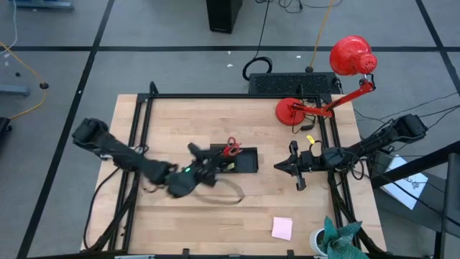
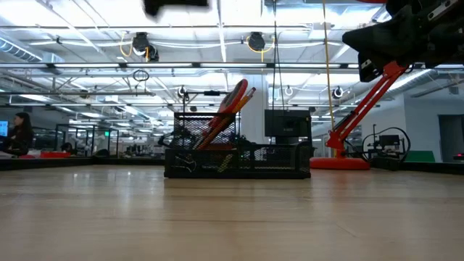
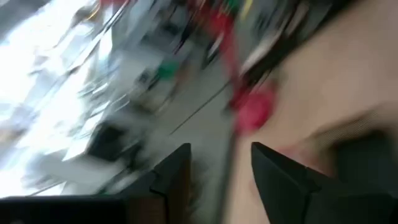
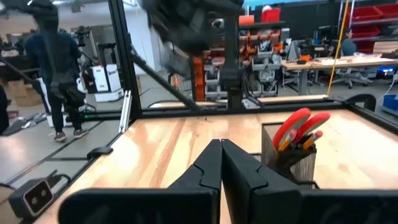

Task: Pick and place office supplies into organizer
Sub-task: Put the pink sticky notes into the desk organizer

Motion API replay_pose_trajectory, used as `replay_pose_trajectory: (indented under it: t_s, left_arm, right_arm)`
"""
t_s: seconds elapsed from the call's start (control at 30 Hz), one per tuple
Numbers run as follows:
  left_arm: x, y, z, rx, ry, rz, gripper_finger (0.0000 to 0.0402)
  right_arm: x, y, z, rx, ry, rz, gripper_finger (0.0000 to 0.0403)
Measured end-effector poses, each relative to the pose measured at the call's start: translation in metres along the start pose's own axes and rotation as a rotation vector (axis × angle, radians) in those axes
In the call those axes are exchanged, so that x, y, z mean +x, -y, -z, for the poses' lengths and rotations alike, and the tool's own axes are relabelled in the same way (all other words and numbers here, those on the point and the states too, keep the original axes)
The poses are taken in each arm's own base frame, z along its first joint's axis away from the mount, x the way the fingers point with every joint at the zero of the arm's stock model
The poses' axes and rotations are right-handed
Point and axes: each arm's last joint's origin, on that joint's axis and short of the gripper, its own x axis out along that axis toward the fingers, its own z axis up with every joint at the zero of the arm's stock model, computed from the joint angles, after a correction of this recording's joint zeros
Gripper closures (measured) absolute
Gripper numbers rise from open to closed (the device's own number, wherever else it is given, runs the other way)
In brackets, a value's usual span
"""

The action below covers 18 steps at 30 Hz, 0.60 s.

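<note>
Here, seen from above, one wooden bench (image 1: 215, 223) carries one black organizer (image 1: 241, 161) near its middle, with one pair of red-handled scissors (image 1: 230, 149) standing at its left end. The left pincer (image 1: 203, 167) sits blurred just left of the organizer, partly over that end. The right pincer (image 1: 282, 167) hangs well to the right of the organizer, its fingers together and empty. One pink sticky-note pad (image 1: 282, 228) lies alone toward the near right of the bench. One red desk lamp (image 1: 350, 57) stands at the far right, its round base on the bench.

Low view: the organizer (image 2: 239, 156) is a mesh tray with a taller cup section on the left, from which the scissors (image 2: 226, 109) and one orange pencil (image 2: 239, 104) lean to the right. One small binder clip (image 2: 185, 164) hangs at its near left wall. A dark arm fills the upper right corner.

Left wrist view: two dark fingers (image 3: 283, 180) stand apart with nothing between them; all else is motion blur.

Right wrist view: the right pincer's (image 4: 221, 163) two fingers (image 4: 202, 174) are pressed together. Beyond them, the mesh cup (image 4: 289, 158) holds the scissors (image 4: 297, 127) and pencil tips. One person (image 4: 53, 62) stands in the room beyond the bench.
</note>
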Motion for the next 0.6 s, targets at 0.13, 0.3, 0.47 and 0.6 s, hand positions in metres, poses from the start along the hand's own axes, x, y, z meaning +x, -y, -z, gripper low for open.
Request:
replay_pose_trajectory:
  t_s: [0.13, 0.3, 0.47, 0.6]
  left_arm:
    - [-0.039, -0.018, -0.005, -0.274, 0.213, 0.309, 0.0267]
    - [-0.057, -0.004, 0.002, -0.485, 0.291, 0.792, 0.0347]
    - [-0.069, 0.048, 0.029, -0.559, 0.498, 0.869, 0.0392]
    - [-0.071, 0.063, 0.065, -0.725, 0.613, 0.746, 0.0398]
  right_arm:
    - [0.0, -0.001, 0.001, -0.001, -0.007, -0.022, 0.0403]
    - [0.0, -0.001, 0.001, -0.001, -0.008, -0.022, 0.0403]
    - [0.0, -0.001, 0.0, 0.0, 0.0, -0.022, 0.0403]
    - [0.0, -0.001, 0.0, 0.001, 0.001, -0.022, 0.0403]
